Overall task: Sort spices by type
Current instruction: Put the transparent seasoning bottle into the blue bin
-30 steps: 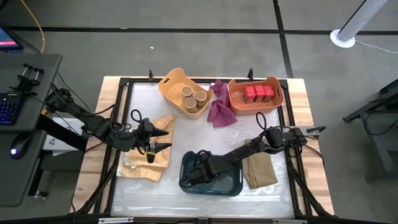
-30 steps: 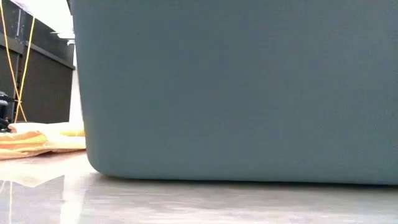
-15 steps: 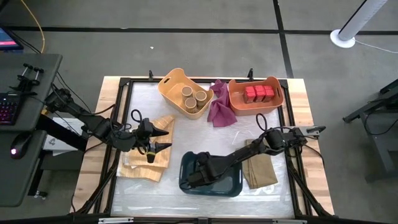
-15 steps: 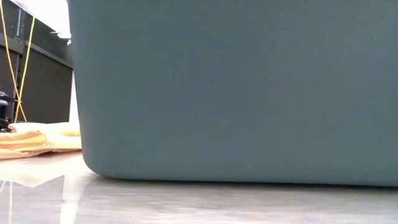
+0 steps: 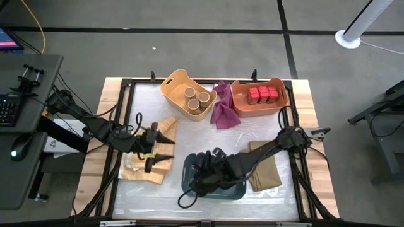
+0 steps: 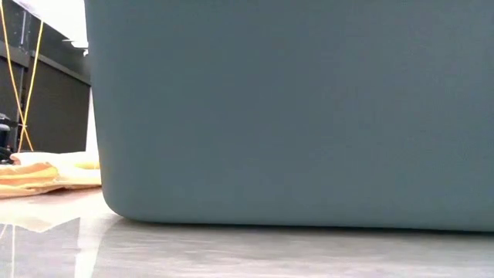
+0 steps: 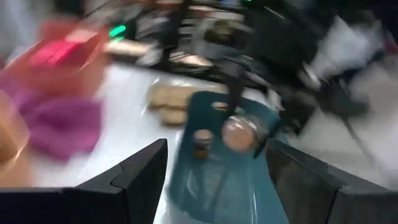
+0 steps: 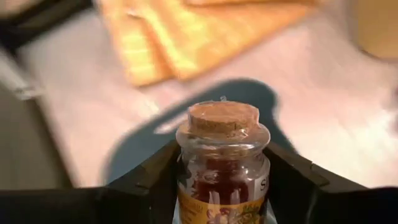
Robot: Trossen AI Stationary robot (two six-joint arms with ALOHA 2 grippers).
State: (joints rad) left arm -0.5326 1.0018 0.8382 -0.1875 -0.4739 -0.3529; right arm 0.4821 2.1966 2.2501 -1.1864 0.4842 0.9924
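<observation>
1. Right now my right gripper [image 8: 221, 186] is clamped on a small glass jar [image 8: 222, 163] with a cork top, red stuff inside; both fingers [image 8: 144, 180] touch its sides.
2. That gripper sits over the teal bin [image 5: 235, 186], near centre of the table [image 5: 303, 94].
3. My left gripper [image 5: 159, 154] hovers over the tan cloth [image 5: 144, 171] on the left, jaws spread, empty.
4. Tan cylinders [image 5: 197, 99] are in the yellow bin [image 5: 172, 83], far side.
5. Red tins [image 5: 262, 94] are in the orange bin [image 5: 281, 106], far right; magenta cloth [image 5: 223, 111] lies between those bins.
</observation>
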